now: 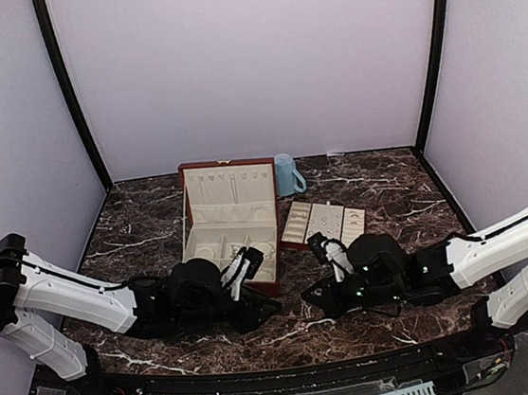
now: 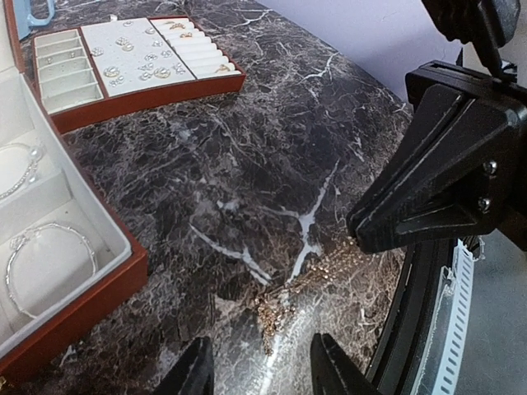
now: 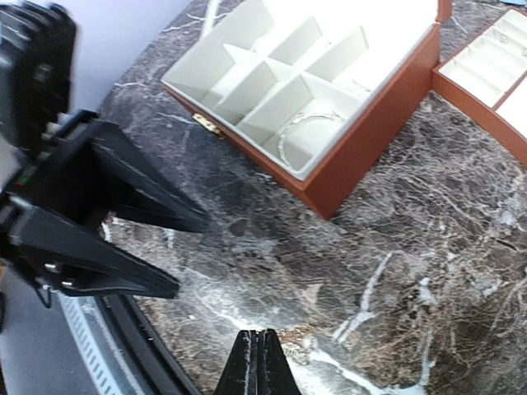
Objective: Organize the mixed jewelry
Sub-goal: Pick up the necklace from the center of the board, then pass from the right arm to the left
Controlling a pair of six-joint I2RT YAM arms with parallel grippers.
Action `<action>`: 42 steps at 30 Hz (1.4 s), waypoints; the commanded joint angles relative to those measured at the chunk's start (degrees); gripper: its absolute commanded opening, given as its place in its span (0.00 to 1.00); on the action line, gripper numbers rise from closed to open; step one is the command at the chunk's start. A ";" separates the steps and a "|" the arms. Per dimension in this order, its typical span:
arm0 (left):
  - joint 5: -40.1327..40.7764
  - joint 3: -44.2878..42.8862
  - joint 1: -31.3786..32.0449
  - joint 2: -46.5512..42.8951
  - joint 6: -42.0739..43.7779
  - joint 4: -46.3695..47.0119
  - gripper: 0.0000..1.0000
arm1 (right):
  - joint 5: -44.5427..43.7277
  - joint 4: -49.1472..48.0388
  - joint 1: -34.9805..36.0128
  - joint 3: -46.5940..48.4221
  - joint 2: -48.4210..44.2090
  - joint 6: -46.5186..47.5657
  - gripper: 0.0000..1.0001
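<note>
The open box (image 1: 228, 187) stands mid-table (image 1: 388, 193), lid up, with the mug (image 1: 287, 174) just behind its right corner and the flat tray (image 1: 322, 221) just to its right. The jewelry (image 2: 148, 70) lies on the tray as small silvery specks scattered over its cream lining, with a few gold-toned bits in the ridged rows on the side away from the box. Two thin bracelets (image 2: 51, 225) rest in the box's near compartments.

In front of the box, on the bare marble, a fine gold chain (image 2: 313, 276) lies in a loose heap, clear of both box and tray.

The left gripper (image 1: 243, 267) hangs low just in front of the box's near right corner. Its fingers (image 2: 193, 370) are spread, nothing between them, and from its own camera the chain sits on the stone just ahead of the gap, untouched by either finger.

The right gripper (image 3: 258, 346) comes in from the side of the tray, low over the marble in front of the box. Its fingers are pressed tight together. Seen from the left wrist, its black tip (image 2: 370, 234) sits right at the far end of the chain; I cannot tell whether any links are pinched in it. The two grippers are near each other, tips apart.
</note>
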State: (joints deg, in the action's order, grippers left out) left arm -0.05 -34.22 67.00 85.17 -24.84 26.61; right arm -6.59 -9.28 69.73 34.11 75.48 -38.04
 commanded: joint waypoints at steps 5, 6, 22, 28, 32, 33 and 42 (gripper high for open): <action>-3.64 2.95 -0.23 4.27 3.75 19.24 0.43 | 4.35 -7.64 -0.96 -2.02 -3.76 -2.00 0.00; -3.97 3.18 -0.26 4.55 3.92 20.00 0.44 | 4.53 -7.76 -0.98 -2.13 -3.98 -2.08 0.00; -7.53 2.49 -0.22 7.08 5.90 26.08 0.45 | 5.62 -8.04 -1.36 -2.46 -5.61 -2.78 0.00; -7.17 1.81 -0.21 7.99 5.87 25.96 0.44 | 6.13 -8.47 -1.44 -2.59 -5.52 -2.99 0.00; -6.17 1.62 -0.22 8.21 5.73 26.00 0.43 | 6.32 -8.56 -1.44 -2.71 -5.74 -3.09 0.00; -6.05 1.55 -0.21 8.36 5.75 26.02 0.43 | 6.33 -8.56 -1.44 -2.72 -5.73 -3.09 0.00; -5.22 1.40 -0.21 8.76 5.61 27.39 0.42 | 6.41 -8.98 -1.44 -2.73 -5.35 -3.25 0.00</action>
State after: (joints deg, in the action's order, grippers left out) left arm -6.28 -31.83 66.96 94.08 -19.88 51.72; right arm -0.80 -15.40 68.55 31.99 70.89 -40.99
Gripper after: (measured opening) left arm 0.422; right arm 0.005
